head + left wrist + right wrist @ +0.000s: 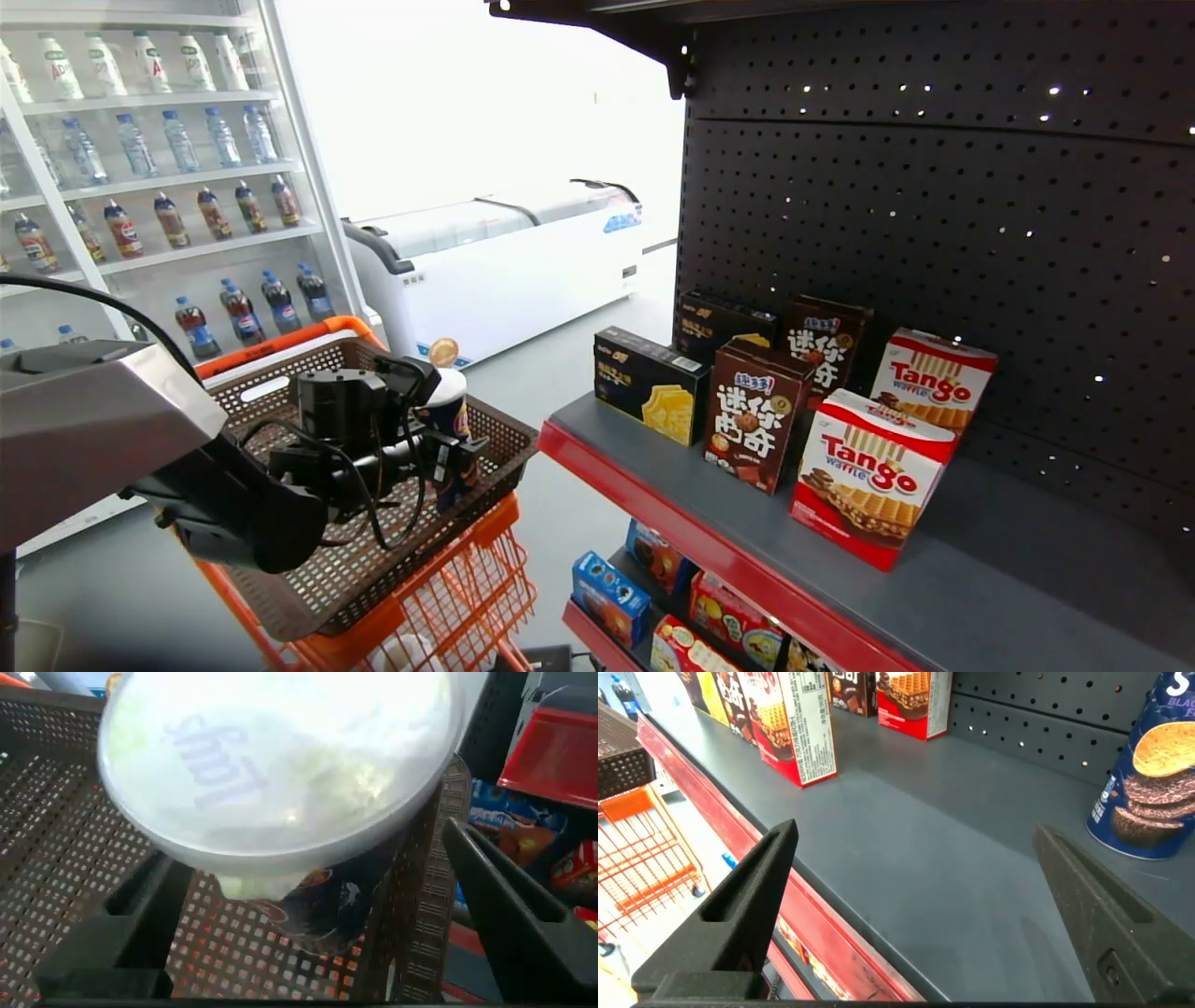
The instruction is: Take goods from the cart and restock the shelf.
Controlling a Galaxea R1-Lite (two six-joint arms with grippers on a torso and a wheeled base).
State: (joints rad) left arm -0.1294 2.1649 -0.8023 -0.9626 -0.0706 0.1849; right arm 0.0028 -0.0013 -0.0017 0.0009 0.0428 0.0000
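L gripper (453, 462) lower left, fingers apart astride chip can (451, 401) in cart basket (509, 439) | R gripper (915, 833) over shelf (924, 868), fingers apart, empty | tip: clamp mid-can, lift straight up.

Chip canister (448, 403): one, between fingers of left claw (457, 459). Second canister (1148, 765): one, on shelf (980, 560) just beside right claw (915, 835). Farther along shelf from right claw, six boxes in three kinds: two red-white wafer boxes (868, 476), two brown cookie boxes (752, 425), two black boxes (651, 383). One cart (448, 597), one brown basket (355, 560) under left claw. One chest freezer (504, 261).
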